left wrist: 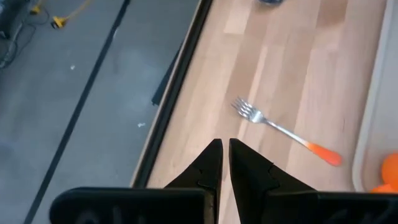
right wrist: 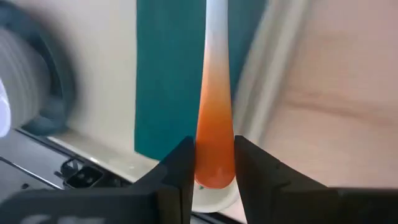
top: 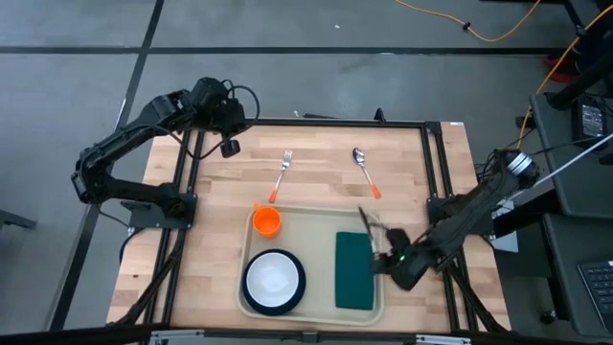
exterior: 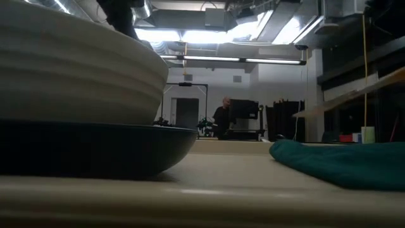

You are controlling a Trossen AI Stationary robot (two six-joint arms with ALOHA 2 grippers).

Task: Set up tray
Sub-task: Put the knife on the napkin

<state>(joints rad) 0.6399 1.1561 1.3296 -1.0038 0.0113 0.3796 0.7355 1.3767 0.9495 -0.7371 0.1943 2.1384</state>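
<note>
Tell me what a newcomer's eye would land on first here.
The cream tray near the table's front edge, holding a white bowl on a dark plate, an orange cup and a green napkin. Over the napkin, the right hand grips an orange-handled utensil.

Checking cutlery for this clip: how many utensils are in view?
3: fork and spoon on the bare table beyond the tray; an orange-handled utensil in the right gripper.
</note>
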